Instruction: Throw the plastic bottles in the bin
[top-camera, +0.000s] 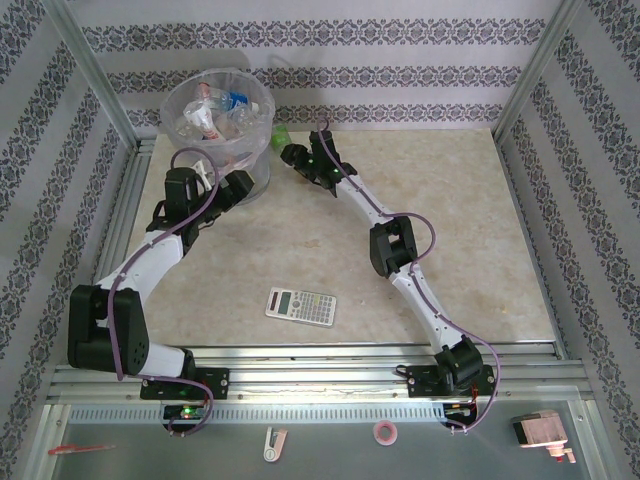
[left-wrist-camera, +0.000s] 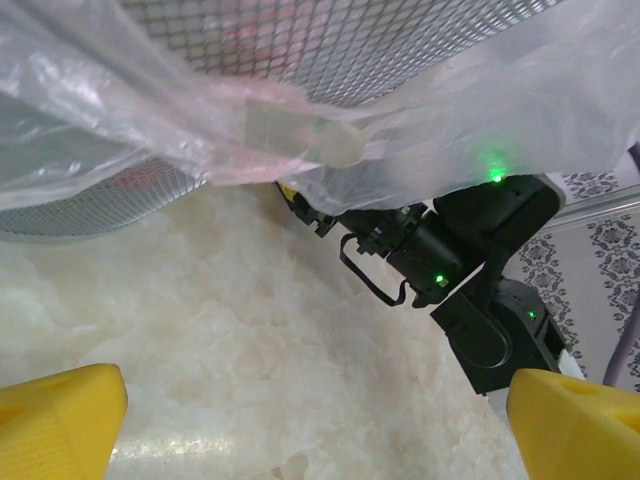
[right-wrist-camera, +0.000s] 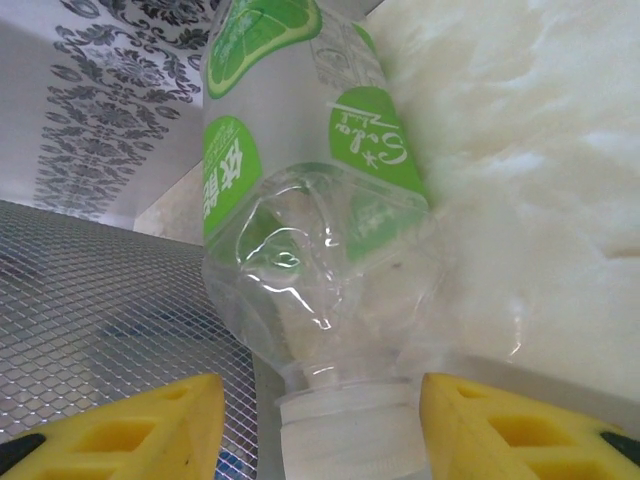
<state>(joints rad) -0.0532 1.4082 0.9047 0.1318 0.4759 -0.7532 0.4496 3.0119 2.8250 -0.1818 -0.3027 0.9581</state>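
Right gripper (right-wrist-camera: 350, 428) mine: fingers (right-wrist-camera: 140, 430) narrowed either side of white cap (right-wrist-camera: 345, 415) of lime-label bottle (right-wrist-camera: 310, 200), gap showing on one side, no clamp seen. Bottle lies on table (right-wrist-camera: 540, 150), just beside bin (top-camera: 168, 108). Other bottles (top-camera: 215, 112) inside bin. My left gripper (left-wrist-camera: 320, 425) wide, empty, low by bin base. Calculator (top-camera: 301, 305) well apart.

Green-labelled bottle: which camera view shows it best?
The right wrist view. There the green-labelled bottle lies close up, dented, its label readable and its white cap between the open jaws of the right gripper. The top external view gives a small green patch just right of the bin.
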